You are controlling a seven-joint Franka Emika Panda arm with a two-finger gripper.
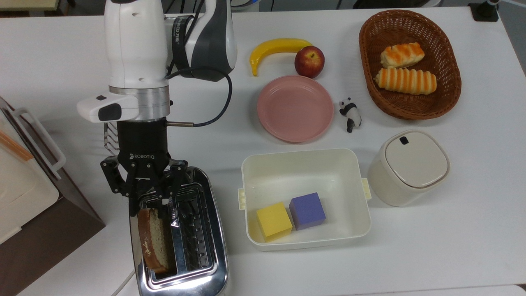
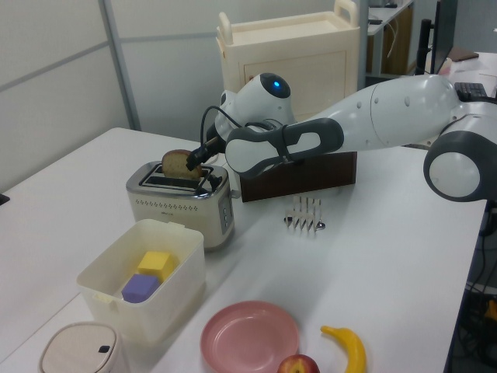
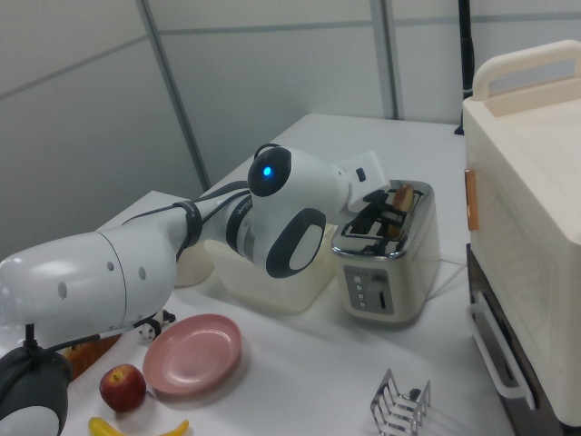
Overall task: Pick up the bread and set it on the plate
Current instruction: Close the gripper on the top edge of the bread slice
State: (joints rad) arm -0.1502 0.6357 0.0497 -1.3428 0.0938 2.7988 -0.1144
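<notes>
The bread (image 1: pixel 158 242), a grey-brown slice with a dark crust, stands upright in the left slot of a chrome toaster (image 1: pixel 205 246) at the top view's lower left. My gripper (image 1: pixel 148 205) slants down over the slot's far end. It is open, with one finger on each side of the bread's end and the jaws partly narrowed. In the left view the gripper (image 2: pixel 198 162) sits at the bread (image 2: pixel 180 163) above the toaster. The pink plate (image 1: pixel 295 107) lies bare near the table's middle, well to the top view's right of the toaster.
A cream tub (image 1: pixel 306 164) with a yellow and a purple cube sits right of the toaster. A lidded bin (image 1: pixel 409 166), wicker basket (image 1: pixel 411 109) of rolls, banana (image 1: pixel 277 47), apple (image 1: pixel 309 61) and panda figure (image 1: pixel 350 114) ring the plate. A brown cabinet (image 1: pixel 41 230) stands left.
</notes>
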